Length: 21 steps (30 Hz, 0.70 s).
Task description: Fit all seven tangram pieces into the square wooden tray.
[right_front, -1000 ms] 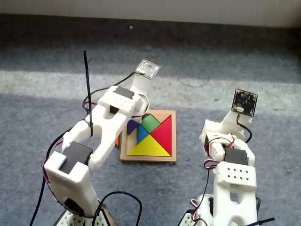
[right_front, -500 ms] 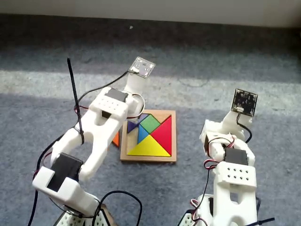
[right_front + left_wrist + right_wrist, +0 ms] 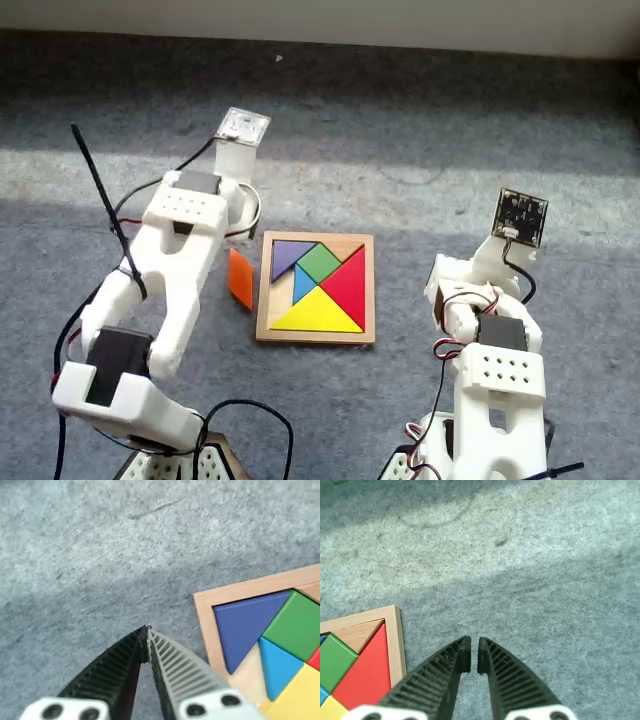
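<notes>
The square wooden tray (image 3: pixel 366 290) lies on the carpet between the two arms. Inside it sit a purple triangle (image 3: pixel 289 255), a green square (image 3: pixel 320 262), a small blue triangle (image 3: pixel 302 285), a red triangle (image 3: pixel 349 283) and a yellow triangle (image 3: pixel 318 313). An orange piece (image 3: pixel 240 277) rests on the carpet just left of the tray. My left gripper (image 3: pixel 146 631) is shut and empty over bare carpet beside the tray's corner (image 3: pixel 202 612). Right of the tray, my right gripper (image 3: pixel 472 652) hangs shut and empty near the rim (image 3: pixel 397 645).
Grey carpet (image 3: pixel 420 150) surrounds the tray. The left arm (image 3: pixel 180 240) stands over the carpet left of the orange piece, and the right arm (image 3: pixel 490 320) sits folded to the tray's right. Bare wood (image 3: pixel 362 632) shows at the tray's far edge.
The left arm has swung left, away from over the tray, uncovering the purple triangle and the orange piece on the carpet. The right arm has stayed still.
</notes>
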Each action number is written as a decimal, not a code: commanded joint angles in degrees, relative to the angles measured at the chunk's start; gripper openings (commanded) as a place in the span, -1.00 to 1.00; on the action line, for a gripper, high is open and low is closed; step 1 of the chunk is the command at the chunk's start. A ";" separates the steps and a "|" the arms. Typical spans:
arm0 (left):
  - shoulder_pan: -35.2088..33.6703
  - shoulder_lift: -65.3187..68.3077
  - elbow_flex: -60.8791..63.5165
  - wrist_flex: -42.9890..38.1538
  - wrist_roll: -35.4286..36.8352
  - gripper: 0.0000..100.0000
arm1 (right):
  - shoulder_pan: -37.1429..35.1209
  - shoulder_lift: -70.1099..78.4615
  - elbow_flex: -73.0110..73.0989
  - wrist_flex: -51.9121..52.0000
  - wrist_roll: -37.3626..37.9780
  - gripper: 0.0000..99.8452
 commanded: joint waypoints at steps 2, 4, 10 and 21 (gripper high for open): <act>-1.80 -2.51 -8.04 11.25 0.62 -0.73 | -0.57 -1.01 -0.31 -1.36 0.70 -0.92; -1.63 -2.51 -8.31 13.54 0.70 -0.66 | -0.57 -1.01 -0.31 -1.36 0.70 -0.92; -1.54 -2.15 -7.08 15.30 5.10 -0.64 | -0.57 -1.01 1.80 -3.91 0.70 -0.92; -0.66 -2.15 5.23 5.89 5.10 -0.64 | -0.57 -1.10 3.03 -5.49 0.70 -0.92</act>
